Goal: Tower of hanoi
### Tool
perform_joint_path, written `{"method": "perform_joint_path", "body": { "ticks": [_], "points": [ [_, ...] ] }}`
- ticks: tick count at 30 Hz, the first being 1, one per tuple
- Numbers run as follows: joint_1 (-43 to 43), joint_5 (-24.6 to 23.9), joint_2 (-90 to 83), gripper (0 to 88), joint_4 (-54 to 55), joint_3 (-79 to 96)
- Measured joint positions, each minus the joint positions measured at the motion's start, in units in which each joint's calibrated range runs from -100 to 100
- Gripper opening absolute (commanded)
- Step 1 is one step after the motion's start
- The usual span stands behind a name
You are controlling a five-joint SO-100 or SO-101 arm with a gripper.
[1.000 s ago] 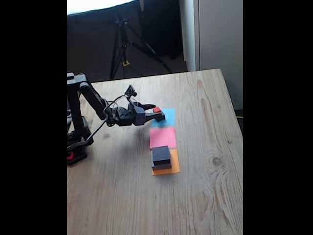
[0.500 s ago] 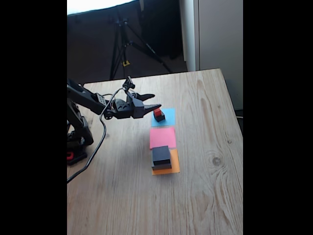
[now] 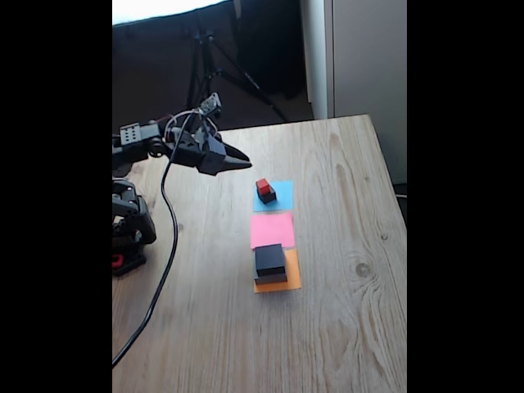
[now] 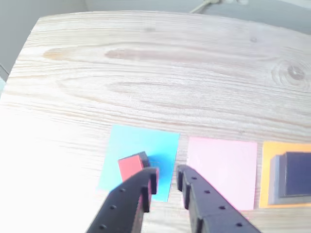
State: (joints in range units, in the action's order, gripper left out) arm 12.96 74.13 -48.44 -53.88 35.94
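A wooden table (image 3: pixel 327 327) holds three paper squares in a column at frame centre. The red cube (image 3: pixel 263 186) sits on a small black cube (image 3: pixel 268 196) on the blue square (image 3: pixel 282 195). Below the bare pink square (image 3: pixel 272 230), a black block (image 3: pixel 269 259) tops a grey slab (image 3: pixel 271 278) on the orange square (image 3: pixel 278 283). The gripper (image 3: pixel 241 161) hovers upper left, its fingers slightly apart and empty.

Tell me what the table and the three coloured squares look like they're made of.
Table: wood or wood veneer, pale matte, with visible grain and knots. Blue square, pink square and orange square: probably paper, thin flat sheets with sharp edges and flat matte colour.
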Motion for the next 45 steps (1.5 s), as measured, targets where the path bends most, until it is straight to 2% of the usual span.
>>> {"method": "perform_joint_path", "body": {
  "ticks": [2, 5, 9, 11, 13, 17, 22, 27, 33, 38, 42, 45],
  "points": [
    [-1.1, -3.6, 0.0, 0.1, -11.8, -11.8],
    [-5.2, -5.7, 1.2, 0.1, -26.7, -28.4],
    [-13.2, -6.1, 1.2, 0.1, -37.5, -42.4],
    [-18.6, -3.1, 0.5, 0.1, -38.8, -44.2],
    [-24.0, 2.1, 0.5, 0.1, -40.3, -44.9],
    [-30.3, 9.9, 1.3, 0.1, -42.2, -44.9],
    [-35.5, 12.3, 1.4, 0.1, -40.8, -41.7],
    [-37.5, 13.0, -0.7, 1.9, -31.5, -30.6],
    [-38.5, 17.5, -4.4, 21.7, -20.2, -13.1],
    [-40.3, 18.6, -4.4, 26.9, -18.3, -6.9],
    [-40.2, 17.5, -4.4, 38.6, -14.4, -2.3],
    [-40.2, 17.5, -4.4, 40.4, -10.1, 1.7]
  ]
}}
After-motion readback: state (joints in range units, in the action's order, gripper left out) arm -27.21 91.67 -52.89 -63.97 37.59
